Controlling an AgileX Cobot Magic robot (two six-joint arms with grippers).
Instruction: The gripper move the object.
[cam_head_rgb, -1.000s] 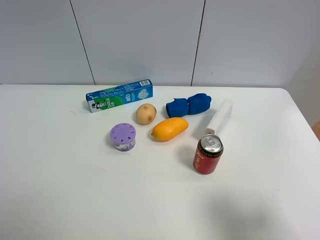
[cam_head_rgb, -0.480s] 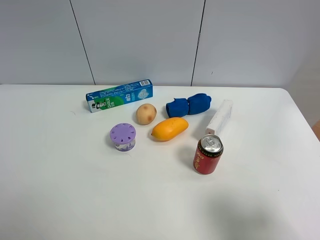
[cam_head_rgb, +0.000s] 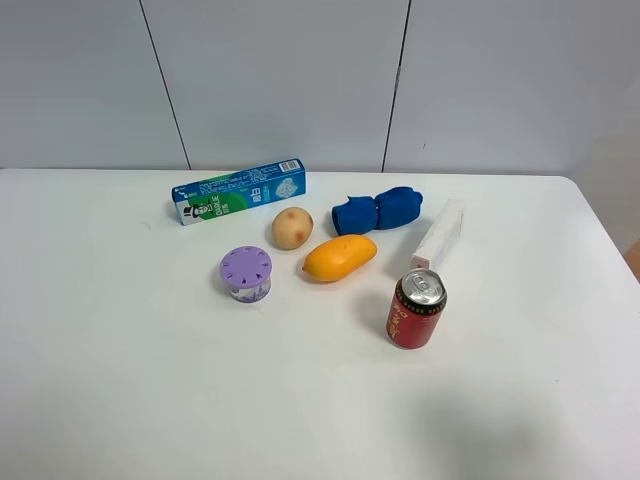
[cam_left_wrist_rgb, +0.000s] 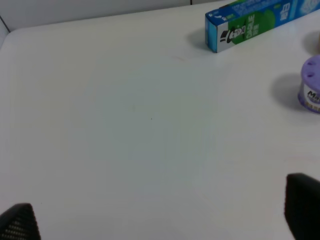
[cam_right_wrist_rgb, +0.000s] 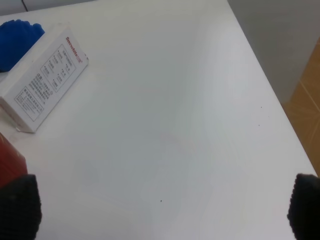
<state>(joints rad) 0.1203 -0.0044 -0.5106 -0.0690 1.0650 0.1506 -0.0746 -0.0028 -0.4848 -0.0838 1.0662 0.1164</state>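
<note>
The bright blue two-lobed soft bundle (cam_head_rgb: 377, 211) lies on the white table (cam_head_rgb: 120, 350), right of centre and towards the back, between a yellow mango and a white box. One lobe of it shows in the right wrist view (cam_right_wrist_rgb: 17, 40). No arm shows in the exterior high view. My left gripper (cam_left_wrist_rgb: 160, 215) hovers over bare table, its dark fingertips (cam_left_wrist_rgb: 302, 205) spread wide apart and empty. My right gripper (cam_right_wrist_rgb: 161, 205) is also spread wide and empty, over the table's right part, with the bundle beyond the white box.
A blue-green toothpaste box (cam_head_rgb: 238, 190) (cam_left_wrist_rgb: 250, 25), a purple round container (cam_head_rgb: 246, 273) (cam_left_wrist_rgb: 311, 85), a potato (cam_head_rgb: 292, 228), a mango (cam_head_rgb: 340, 257), a white box (cam_head_rgb: 439, 233) (cam_right_wrist_rgb: 42, 85) and a red can (cam_head_rgb: 416, 308) (cam_right_wrist_rgb: 7, 160) stand around it. The table's right edge (cam_right_wrist_rgb: 270, 90) is near.
</note>
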